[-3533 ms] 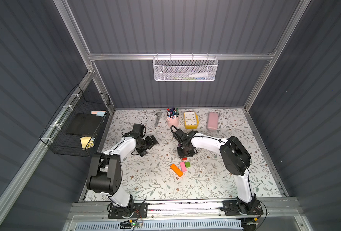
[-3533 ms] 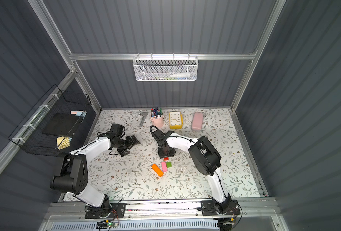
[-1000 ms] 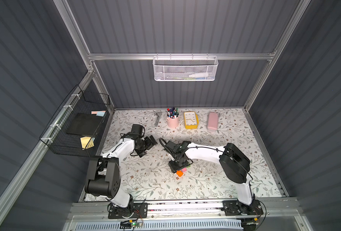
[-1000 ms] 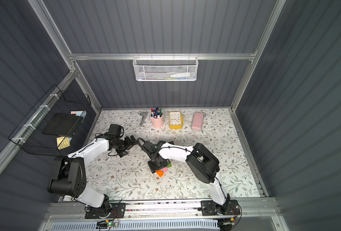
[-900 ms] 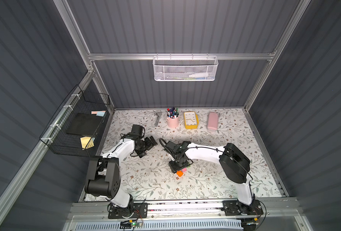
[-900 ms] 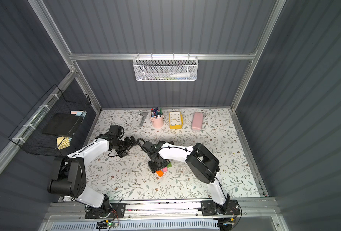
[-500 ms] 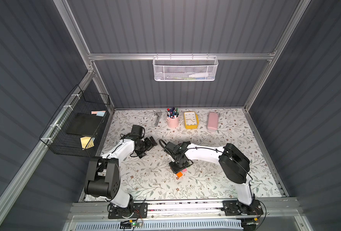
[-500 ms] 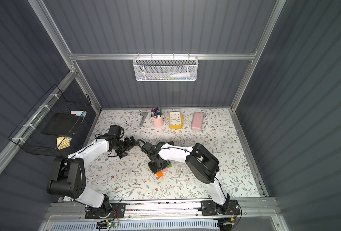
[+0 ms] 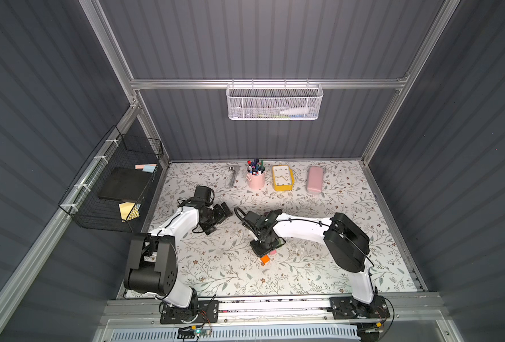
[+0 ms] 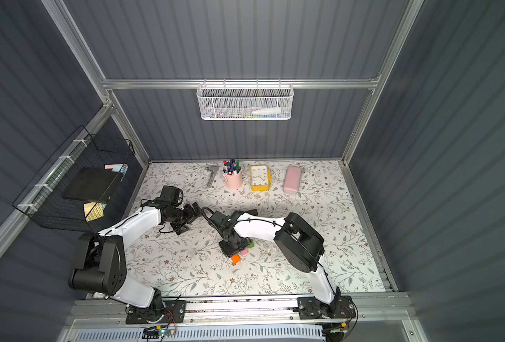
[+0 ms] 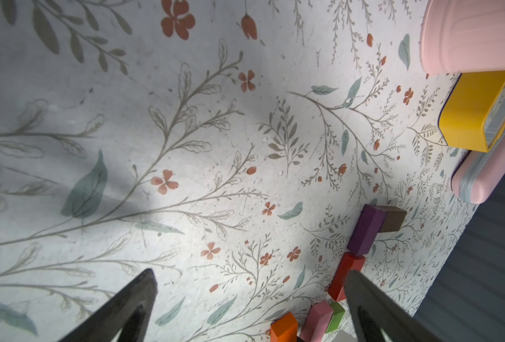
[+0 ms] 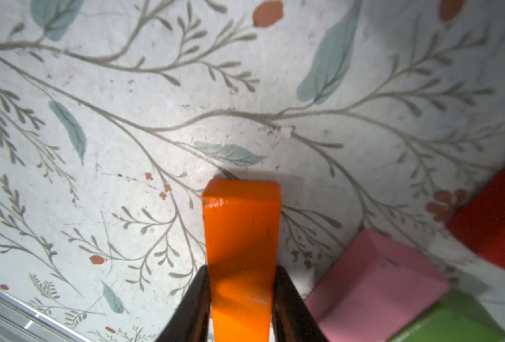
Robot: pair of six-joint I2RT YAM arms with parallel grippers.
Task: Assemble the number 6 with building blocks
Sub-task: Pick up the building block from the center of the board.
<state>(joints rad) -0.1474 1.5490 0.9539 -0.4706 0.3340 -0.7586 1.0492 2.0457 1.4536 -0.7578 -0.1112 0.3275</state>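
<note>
Now the right hand (image 12: 240, 271) clamps the orange block (image 12: 240, 225), down at the bench (image 12: 112, 142) front.
Just beyond sit the pink block (image 12: 375, 281) and the red block (image 12: 496, 213); swinging it round carelessly could knock them askew. The left hand (image 11: 251, 272) gapes open.

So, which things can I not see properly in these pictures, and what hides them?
- The red bar block, purple bar block and dark brown block: partly or wholly hidden in both top views; the white right arm covers them.
- The long orange block: its held end runs off the right wrist view's edge, inside the right gripper.
- The small green cube: cut by that view's corner.
- The white mesh basket: contents too small in both top views.
</note>
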